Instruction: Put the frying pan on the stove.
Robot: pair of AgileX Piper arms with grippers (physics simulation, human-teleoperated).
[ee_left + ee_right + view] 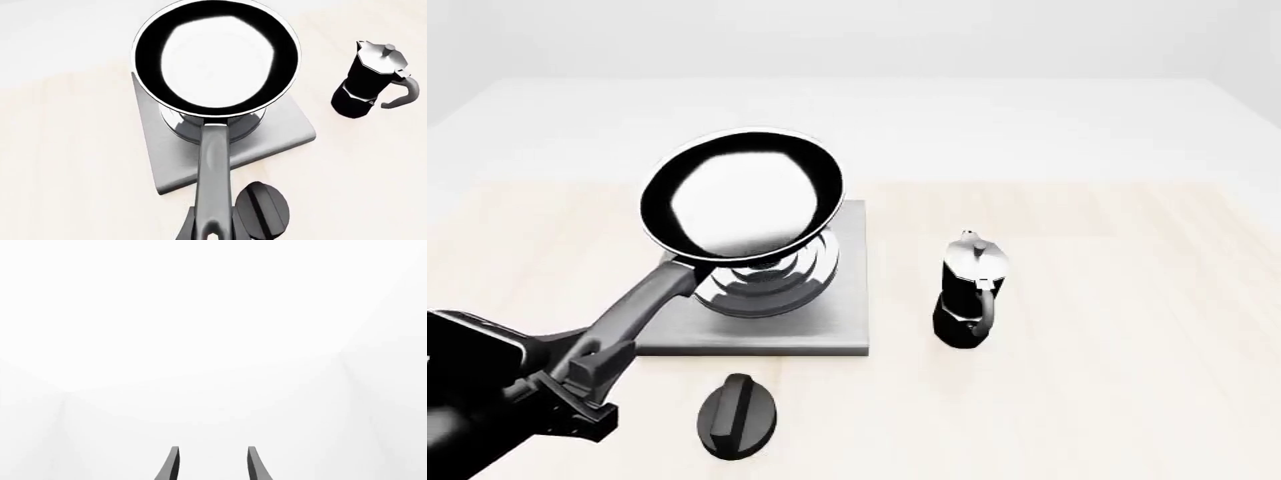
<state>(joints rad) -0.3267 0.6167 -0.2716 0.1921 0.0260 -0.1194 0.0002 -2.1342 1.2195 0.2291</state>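
The stove (841, 325) lies flat on the pale table (1094, 400), a square grey slab wider than the pan, with its silver ringed burner (767, 285) near the middle. The frying pan (743, 192) sits over that burner, tilted, with its glossy bowl toward the far side; whether its base touches the rings cannot be told from these views. The pan appears rigid and front-heavy: the bowl carries most of the mass, so a grasp at the handle end probably lets it droop or twist. The long dark handle (213, 170) looks smooth and likely slippery, so a hold closer to the bowl would give better control. The left gripper (585, 378) has its fingers closed on the handle's end. The moka pot (972, 290) stands upright beside the stove, apart from it. The oval knob (738, 415) lies near the stove's front edge. The right gripper (212, 462) holds nothing, fingers parted on blank background.
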